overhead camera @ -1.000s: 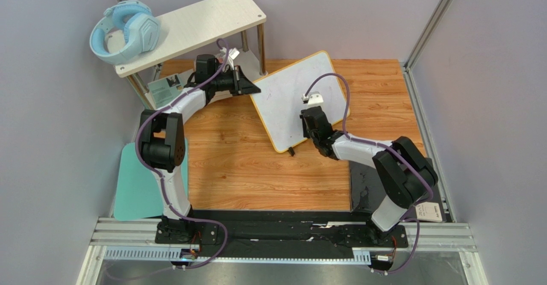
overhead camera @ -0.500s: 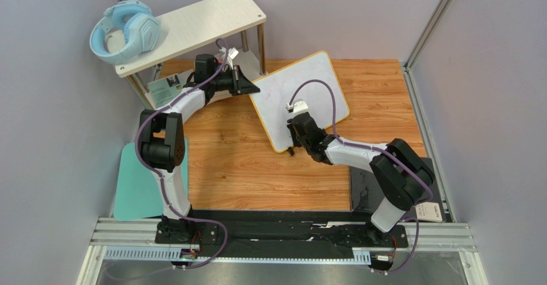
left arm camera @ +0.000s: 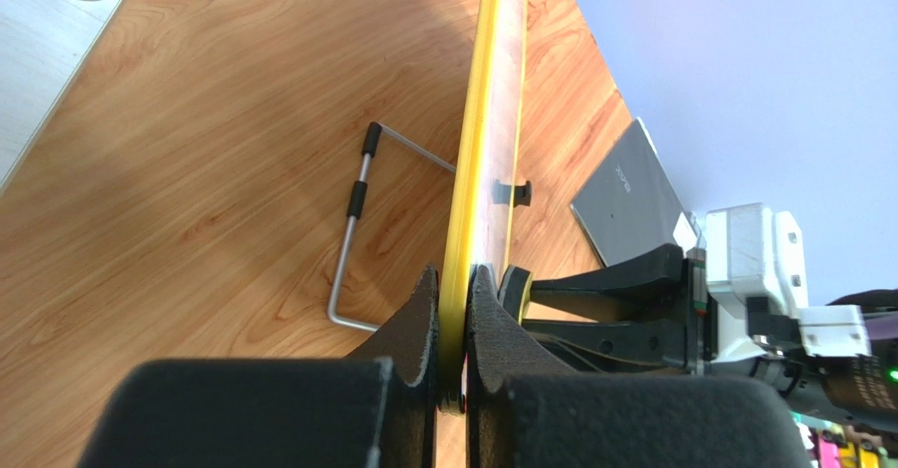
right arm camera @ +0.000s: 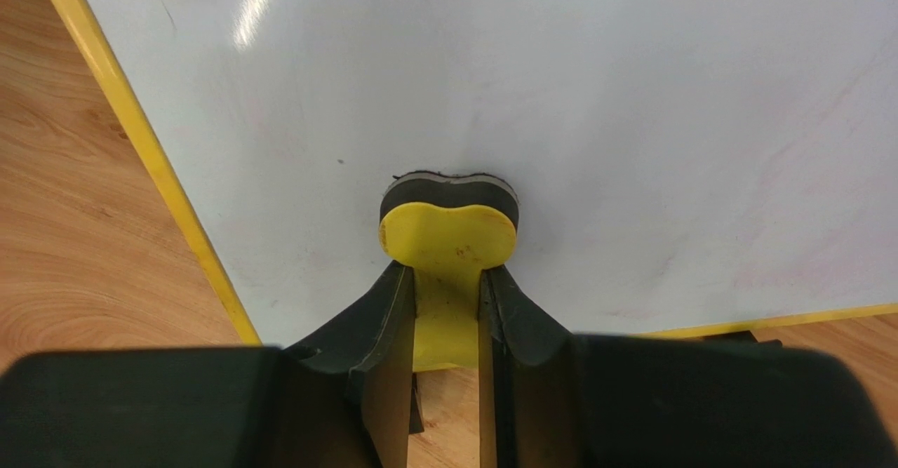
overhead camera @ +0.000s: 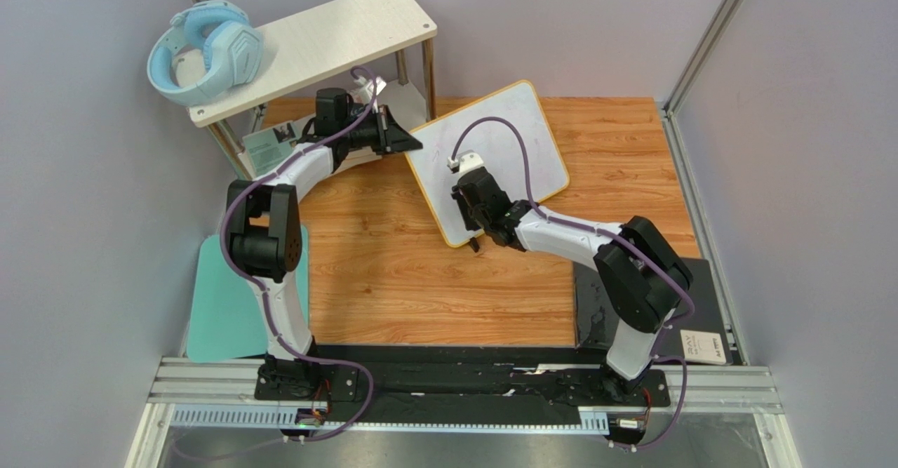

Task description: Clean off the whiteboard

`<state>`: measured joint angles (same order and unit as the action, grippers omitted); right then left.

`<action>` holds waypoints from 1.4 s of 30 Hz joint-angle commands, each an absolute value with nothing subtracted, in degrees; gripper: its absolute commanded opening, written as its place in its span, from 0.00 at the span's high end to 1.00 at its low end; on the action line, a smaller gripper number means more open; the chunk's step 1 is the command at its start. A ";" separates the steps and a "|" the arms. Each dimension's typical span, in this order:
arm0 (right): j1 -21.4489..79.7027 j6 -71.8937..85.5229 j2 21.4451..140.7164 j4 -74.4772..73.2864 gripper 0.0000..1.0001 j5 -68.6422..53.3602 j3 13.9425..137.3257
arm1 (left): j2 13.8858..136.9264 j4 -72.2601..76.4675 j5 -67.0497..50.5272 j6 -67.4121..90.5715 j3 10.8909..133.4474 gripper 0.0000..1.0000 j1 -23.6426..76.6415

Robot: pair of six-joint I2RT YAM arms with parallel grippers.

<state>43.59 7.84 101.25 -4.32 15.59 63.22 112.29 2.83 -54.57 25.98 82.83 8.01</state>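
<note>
The whiteboard [overhead camera: 506,142], white with a thin yellow frame, stands tilted on the wooden table. Its face looks clean with faint smears in the right wrist view [right arm camera: 548,100]. My left gripper [overhead camera: 406,136] is shut on the board's yellow edge [left arm camera: 464,258] at its upper left corner. My right gripper [overhead camera: 467,196] is shut on a yellow eraser [right arm camera: 448,239] whose dark pad presses flat on the board's lower left area. In the left wrist view the board is edge-on, with the right gripper [left arm camera: 590,300] against its face.
A pale wooden shelf [overhead camera: 316,47] with blue headphones [overhead camera: 202,52] stands at the back left. A teal mat [overhead camera: 221,310] lies at the left edge. A wire stand [left arm camera: 358,226] props the board from behind. A grey laptop [left arm camera: 632,200] lies on the table.
My right gripper has slid the eraser left across the board, from its lower middle to its lower left. The board has shifted slightly. The left gripper keeps its hold.
</note>
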 commanded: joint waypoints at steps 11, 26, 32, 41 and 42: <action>43.24 5.89 109.94 5.10 1.00 17.13 85.14 | 112.24 2.81 -47.46 15.56 83.58 1.00 9.40; 36.92 2.29 119.89 2.72 1.00 23.56 104.59 | 112.32 2.11 -47.64 14.77 83.76 1.00 10.11; 37.26 2.99 116.55 3.69 1.00 17.32 98.62 | 112.50 2.37 -47.64 15.03 83.76 1.00 10.20; 42.00 4.83 113.91 3.34 1.00 13.63 89.84 | 112.67 2.11 -47.55 14.94 83.94 1.00 10.28; 42.62 4.83 112.69 3.51 1.00 13.54 87.30 | 112.76 2.11 -47.55 14.94 83.94 1.00 10.28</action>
